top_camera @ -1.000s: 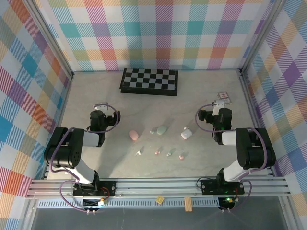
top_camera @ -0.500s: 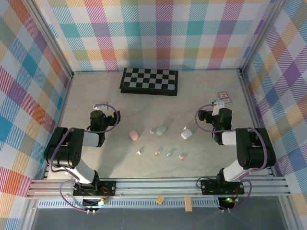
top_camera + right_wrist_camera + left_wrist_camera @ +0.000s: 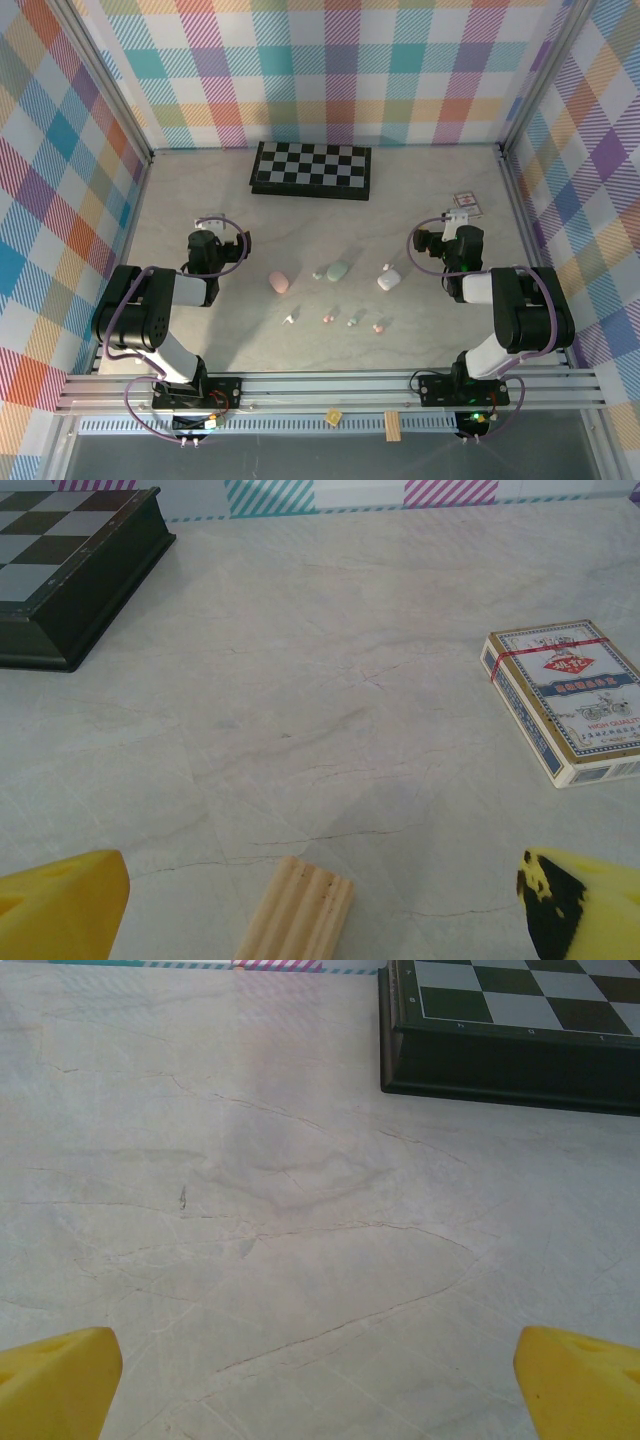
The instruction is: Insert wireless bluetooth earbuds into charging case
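From above, four tiny stemmed plastic earbuds in white, pink and mint are lying in a row on the pale marble table, just nearer the bases than three pebble-shaped plastic cases. Both arms are pointing away, so the earbuds are sitting behind and inward of them. The white earbud is lying nearer the left arm; stem directions are too small to tell.

In the left wrist view, the left jaws are standing wide apart over bare table.

In the right wrist view, the right jaws are gaping too, empty, with a ridged pale wooden block lying between them, untouched.

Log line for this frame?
left fingers open, empty | right fingers open, empty | earbuds loose on table | cases untouched
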Robot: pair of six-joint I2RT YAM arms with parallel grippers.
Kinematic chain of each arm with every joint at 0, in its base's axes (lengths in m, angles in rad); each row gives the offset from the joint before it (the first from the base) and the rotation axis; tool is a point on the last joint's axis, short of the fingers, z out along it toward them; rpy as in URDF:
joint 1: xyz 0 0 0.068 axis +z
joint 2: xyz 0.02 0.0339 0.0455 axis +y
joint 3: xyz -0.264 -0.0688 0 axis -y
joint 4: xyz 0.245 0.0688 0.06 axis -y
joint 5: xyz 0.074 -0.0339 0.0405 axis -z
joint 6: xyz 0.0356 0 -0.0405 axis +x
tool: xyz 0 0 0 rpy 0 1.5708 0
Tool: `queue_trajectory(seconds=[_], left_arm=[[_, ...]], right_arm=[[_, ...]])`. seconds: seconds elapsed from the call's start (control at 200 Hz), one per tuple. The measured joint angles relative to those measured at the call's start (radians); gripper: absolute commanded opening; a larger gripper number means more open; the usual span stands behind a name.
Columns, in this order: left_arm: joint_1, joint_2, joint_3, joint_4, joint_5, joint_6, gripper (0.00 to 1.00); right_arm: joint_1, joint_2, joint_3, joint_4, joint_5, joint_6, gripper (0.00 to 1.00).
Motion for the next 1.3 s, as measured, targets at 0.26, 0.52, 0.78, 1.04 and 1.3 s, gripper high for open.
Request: queue_trajectory(seconds=[0.26,0.52,0.78,1.04,1.3], left_arm=[[-0.010,-0.120,0.000,-0.113,-0.047,0.000,1.00],[-0.095,-0.355,0.224,-0.540,-0.217,-0.047,1.00],[-0.144,-0.455,0.301,-0.867,-0.140,-0.265,1.00],[-0.174,-0.482,0.306,-1.074,-0.016,-0.475,1.00],[-0.169,-0.480,0.306,-1.136,0.046,-0.600,1.00]], right_arm=[[0.008,-0.135,0.001,-0.121,-0.007,-0.005,0.99],[0.101,-0.397,0.078,-0.402,-0.032,0.038,0.99],[0.330,-0.546,0.124,-0.621,-0.064,0.065,0.99],[0.619,-0.462,0.126,-0.650,-0.068,0.071,0.99],[0.866,-0.135,0.223,-0.544,-0.023,0.050,0.99]])
